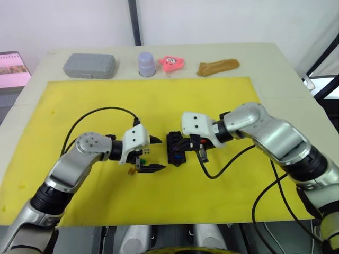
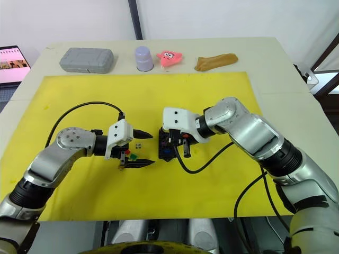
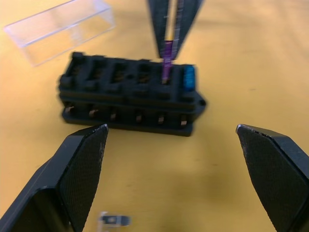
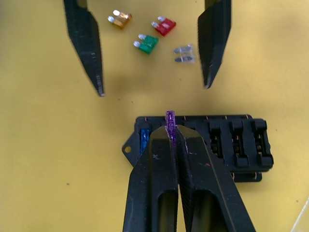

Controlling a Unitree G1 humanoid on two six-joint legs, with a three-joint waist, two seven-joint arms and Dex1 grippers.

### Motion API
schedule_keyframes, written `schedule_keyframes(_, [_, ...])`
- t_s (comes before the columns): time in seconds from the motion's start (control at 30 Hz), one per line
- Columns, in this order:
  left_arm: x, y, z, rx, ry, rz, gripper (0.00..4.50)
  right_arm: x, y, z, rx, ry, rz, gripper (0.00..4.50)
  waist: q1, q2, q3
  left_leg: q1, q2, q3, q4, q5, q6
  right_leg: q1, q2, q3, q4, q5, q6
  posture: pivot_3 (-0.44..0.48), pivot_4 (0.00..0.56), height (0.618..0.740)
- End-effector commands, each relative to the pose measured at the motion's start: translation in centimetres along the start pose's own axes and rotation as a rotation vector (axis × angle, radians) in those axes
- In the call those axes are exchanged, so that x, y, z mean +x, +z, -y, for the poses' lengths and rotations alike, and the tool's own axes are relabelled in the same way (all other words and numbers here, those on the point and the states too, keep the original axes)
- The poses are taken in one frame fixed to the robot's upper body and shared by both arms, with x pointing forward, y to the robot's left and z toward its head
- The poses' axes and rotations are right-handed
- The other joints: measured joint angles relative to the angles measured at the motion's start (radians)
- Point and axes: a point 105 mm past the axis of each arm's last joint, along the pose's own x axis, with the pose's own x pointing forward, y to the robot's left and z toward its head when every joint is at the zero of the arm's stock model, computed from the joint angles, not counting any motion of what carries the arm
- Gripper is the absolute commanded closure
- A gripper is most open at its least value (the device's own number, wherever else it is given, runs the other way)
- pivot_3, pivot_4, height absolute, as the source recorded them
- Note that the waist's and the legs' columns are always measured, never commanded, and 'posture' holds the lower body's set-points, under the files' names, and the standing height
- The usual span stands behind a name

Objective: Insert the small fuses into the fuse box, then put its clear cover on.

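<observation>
Purple fuse (image 4: 170, 119) pinched in right gripper (image 4: 170, 133) over fuse box (image 4: 231, 145), left gripper (image 3: 178, 145) wide.

Matt black moulded plastic for the fuse box (image 3: 130, 94). Clear glossy plastic for the cover (image 3: 60, 29). Translucent coloured plastic with bright metal blades for the loose fuses (image 4: 149, 36). Finely textured matt black pads on the left gripper's fingers (image 3: 84, 166). Smooth matt yellow mat (image 1: 159, 100) beneath.
</observation>
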Motion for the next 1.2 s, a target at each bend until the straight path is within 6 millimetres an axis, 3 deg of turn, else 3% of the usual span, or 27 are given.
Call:
schedule_keyframes(0.03, [0.1, 0.5, -0.2, 0.043, 0.010, 0.009, 0.04, -0.3, 0.5, 0.1, -0.038, -0.013, 0.011, 4.50, 0.000, 0.000, 0.000, 0.000, 0.000, 0.000, 0.000, 0.000, 0.000, 0.000, 0.000, 0.000, 0.000, 0.000, 0.000, 0.000, 0.150, 0.731])
schedule_keyframes(1.2, [0.7, 0.6, -0.5, 0.062, 0.030, 0.019, 0.04, 0.5, -0.8, -0.2, -0.032, -0.013, -0.017, 4.50, 0.000, 0.000, 0.000, 0.000, 0.000, 0.000, 0.000, 0.000, 0.000, 0.000, 0.000, 0.000, 0.000, 0.000, 0.000, 0.000, 0.150, 0.731])
